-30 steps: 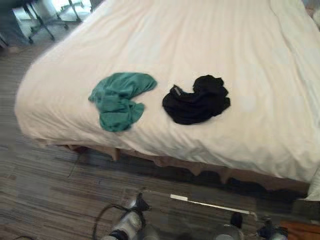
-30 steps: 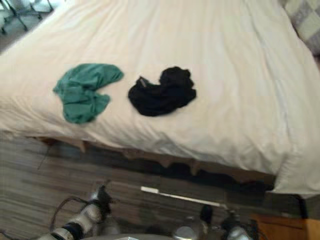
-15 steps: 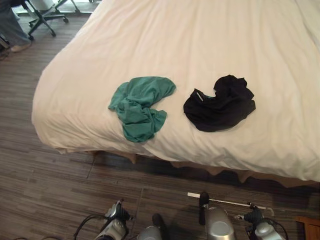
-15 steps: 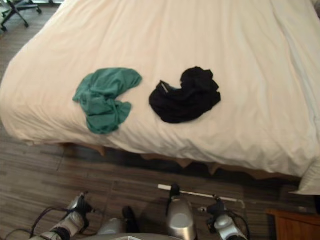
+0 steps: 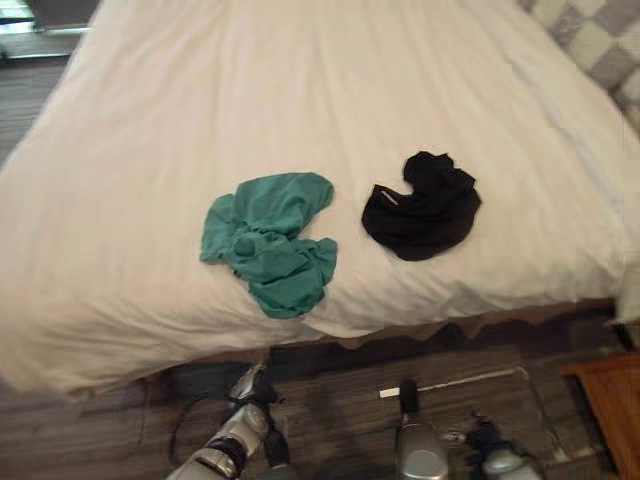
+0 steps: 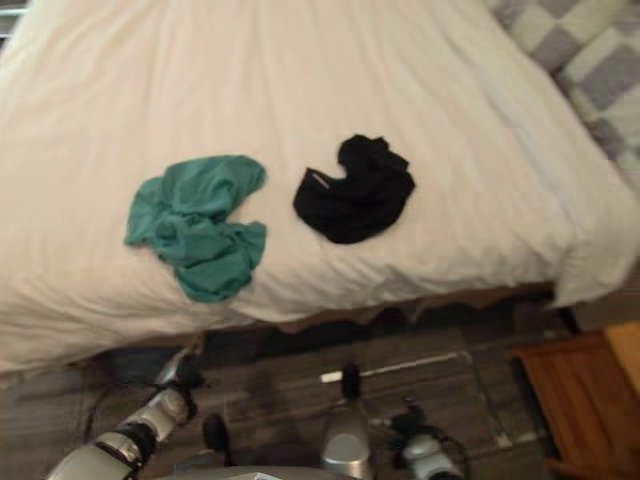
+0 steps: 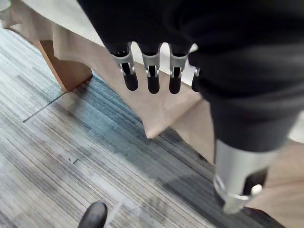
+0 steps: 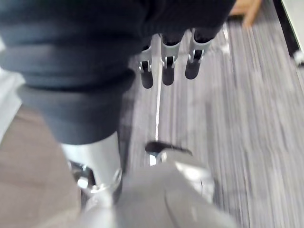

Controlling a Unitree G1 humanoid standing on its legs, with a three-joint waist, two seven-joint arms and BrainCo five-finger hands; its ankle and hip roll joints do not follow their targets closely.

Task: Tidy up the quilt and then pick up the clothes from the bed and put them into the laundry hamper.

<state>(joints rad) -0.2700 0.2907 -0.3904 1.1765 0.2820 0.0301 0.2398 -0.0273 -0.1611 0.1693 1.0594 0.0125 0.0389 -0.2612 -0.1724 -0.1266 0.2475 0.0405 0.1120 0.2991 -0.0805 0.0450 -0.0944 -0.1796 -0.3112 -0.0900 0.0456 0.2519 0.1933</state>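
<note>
Even, soft indoor light on the pale quilt [image 5: 300, 90]; both eye views slightly motion-blurred, right wrist view blurred most.

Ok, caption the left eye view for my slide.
Green garment and black garment lie apart on the white quilt.

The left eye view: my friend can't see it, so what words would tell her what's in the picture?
A green garment and a black garment lie crumpled side by side, apart, near the front edge of a bed under a wrinkled cream quilt. A checked pillow sits at the far right corner.
</note>
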